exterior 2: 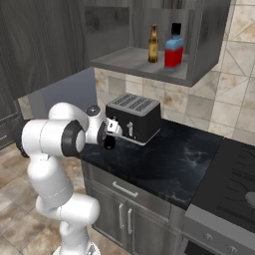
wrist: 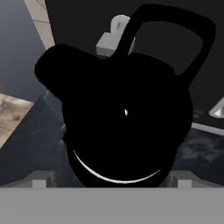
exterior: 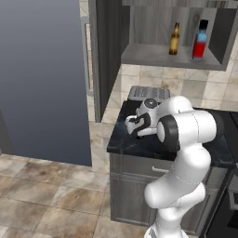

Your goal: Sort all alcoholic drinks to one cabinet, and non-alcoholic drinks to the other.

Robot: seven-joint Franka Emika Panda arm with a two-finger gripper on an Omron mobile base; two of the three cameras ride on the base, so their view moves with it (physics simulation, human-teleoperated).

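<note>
Grey fridge-like slab (exterior: 42, 79) fills the left of my left base view, beside the dark wood-grain wall cabinet (exterior: 153, 58), whose tall door (exterior: 108, 46) stands swung open; on its shelf I see both alcoholic drinks upright and near each other, the slim amber beer bottle (exterior: 174, 41) to the left and the squat red bottle (exterior: 200, 42) with blue shoulders and black cap to the right; below them runs the black marbled counter (exterior 2: 169, 164) over grey drawers, with a dark cooktop (exterior 2: 234, 184) at its right end; a black slotted toaster (exterior 2: 134, 117) sits at the counter's back left, under the shelf; my white arm (exterior 2: 55, 139) is folded low in front of the counter's left end, the hand reaching towards the toaster's near side; my hand view shows the gripper's two fingertips (wrist: 40, 179) spread wide apart with nothing clamped between them; straight ahead of them, low over the counter, sits an all-black object (wrist: 127, 113) with a looped handle and a stubby spout, more like a kettle than a bottle from here; whether the fingers touch it I cannot tell.
</note>
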